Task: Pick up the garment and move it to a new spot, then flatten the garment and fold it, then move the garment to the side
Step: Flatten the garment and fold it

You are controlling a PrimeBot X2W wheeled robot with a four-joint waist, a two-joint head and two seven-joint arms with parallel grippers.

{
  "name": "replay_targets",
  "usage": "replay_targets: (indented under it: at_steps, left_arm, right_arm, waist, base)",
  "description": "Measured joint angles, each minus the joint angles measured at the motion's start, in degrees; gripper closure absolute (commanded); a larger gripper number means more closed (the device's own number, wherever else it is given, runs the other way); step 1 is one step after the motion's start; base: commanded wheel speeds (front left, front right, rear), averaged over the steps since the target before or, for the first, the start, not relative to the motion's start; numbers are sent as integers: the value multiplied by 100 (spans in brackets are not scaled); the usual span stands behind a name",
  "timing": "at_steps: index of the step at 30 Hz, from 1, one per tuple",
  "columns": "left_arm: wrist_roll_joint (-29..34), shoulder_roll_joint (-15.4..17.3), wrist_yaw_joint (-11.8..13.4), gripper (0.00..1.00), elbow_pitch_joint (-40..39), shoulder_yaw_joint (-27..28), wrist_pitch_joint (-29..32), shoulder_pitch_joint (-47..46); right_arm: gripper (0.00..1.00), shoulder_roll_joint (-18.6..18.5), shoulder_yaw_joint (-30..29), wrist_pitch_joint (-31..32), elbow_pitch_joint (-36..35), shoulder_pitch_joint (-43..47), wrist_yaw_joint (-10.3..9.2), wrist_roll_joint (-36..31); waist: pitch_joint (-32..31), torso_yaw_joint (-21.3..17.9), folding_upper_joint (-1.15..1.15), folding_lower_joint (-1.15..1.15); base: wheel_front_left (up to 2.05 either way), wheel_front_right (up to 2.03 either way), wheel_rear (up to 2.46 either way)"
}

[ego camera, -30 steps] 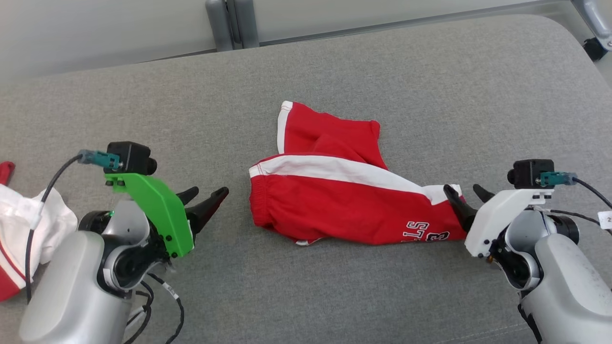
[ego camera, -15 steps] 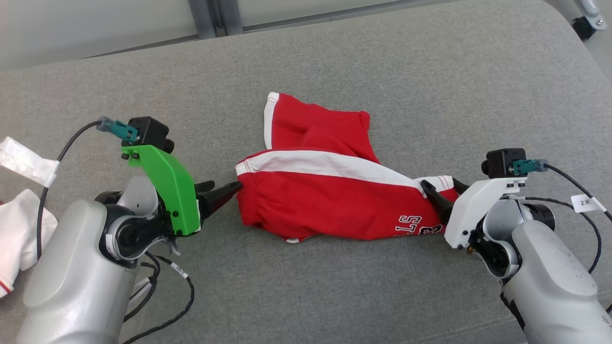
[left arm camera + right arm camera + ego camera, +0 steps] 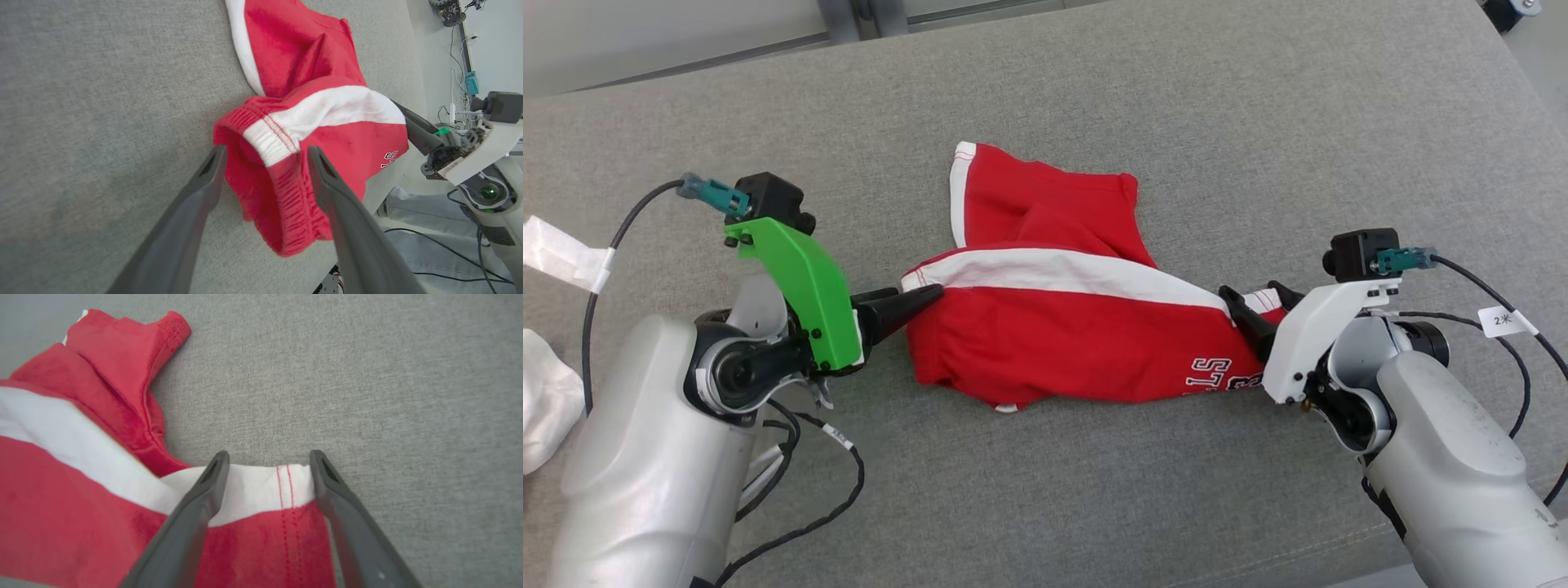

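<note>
Red shorts [image 3: 1054, 335] with a white side stripe lie crumpled on the grey cushion [image 3: 1258, 122]. My left gripper [image 3: 915, 292] is at their left end. In the left wrist view it [image 3: 266, 150] stands open, with the elastic waistband [image 3: 282, 183] between its two fingers. My right gripper [image 3: 1250, 290] is at the right end, by the printed lettering [image 3: 1217, 374]. In the right wrist view it [image 3: 268, 454] is also open. The white and red leg hem [image 3: 282, 490] lies between its fingers. Neither gripper is pinching the cloth.
A white cloth [image 3: 543, 408] lies at the cushion's left edge beside my left arm. The cushion's far edge meets a metal post [image 3: 854, 12]. In the left wrist view a person's leg in jeans [image 3: 425, 204] stands beyond the cushion's edge.
The head camera has tilted, shifting the whole picture. My left gripper has advanced right to the waistband, and my right gripper has pushed further onto the leg hem. The shorts keep their shape.
</note>
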Motion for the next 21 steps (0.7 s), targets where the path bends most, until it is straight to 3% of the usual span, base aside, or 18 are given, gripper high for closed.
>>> replay_targets:
  at_steps: [7,8,9,10,11,12,13,14,15,21]
  left_arm:
    - [-257,-31,-15,1,-152,-53,194,-31]
    - [-282,-29,-15,16,-174,-56,197,-31]
    - [-292,-25,-15,29,-191,-58,204,-31]
    - [-296,-23,-15,46,-213,-60,204,-31]
    - [-316,-23,-15,56,-227,-62,203,-31]
    - [-346,-26,-15,64,-243,-62,203,-31]
    - [-370,-32,-15,83,-253,-60,203,-31]
    - [-394,-42,-15,100,-259,-63,203,-31]
    - [-410,-53,-16,100,-266,-64,203,-30]
    - [-475,-54,-16,100,-303,-92,198,-21]
  right_arm:
    - [0,-44,140,-79,144,-49,0,130]
    - [19,-57,159,-85,160,-55,0,149]
    - [30,-63,175,-88,174,-67,0,158]
    - [37,-68,197,-110,182,-80,0,188]
    - [50,-74,218,-131,191,-93,0,204]
    - [55,-81,238,-138,203,-103,0,213]
    - [58,-91,258,-155,211,-109,0,227]
    - [73,-104,281,-163,222,-116,0,249]
    - [98,-115,310,-176,230,-128,0,263]
    - [100,-154,404,-359,236,-153,0,305]
  waist:
    - [-17,-7,0,0]
    - [-20,-2,0,0]
    - [-21,1,0,0]
    - [-20,4,0,0]
    - [-19,5,0,0]
    - [-18,6,0,0]
    - [-17,8,0,0]
    - [-18,9,0,0]
    - [-19,11,0,0]
    - [-74,14,0,0]
  base:
    - [0,0,0]
    - [0,0,0]
    - [0,0,0]
    - [0,0,0]
    - [0,0,0]
    - [0,0,0]
    - [0,0,0]
    - [0,0,0]
    - [0,0,0]
    - [0,0,0]
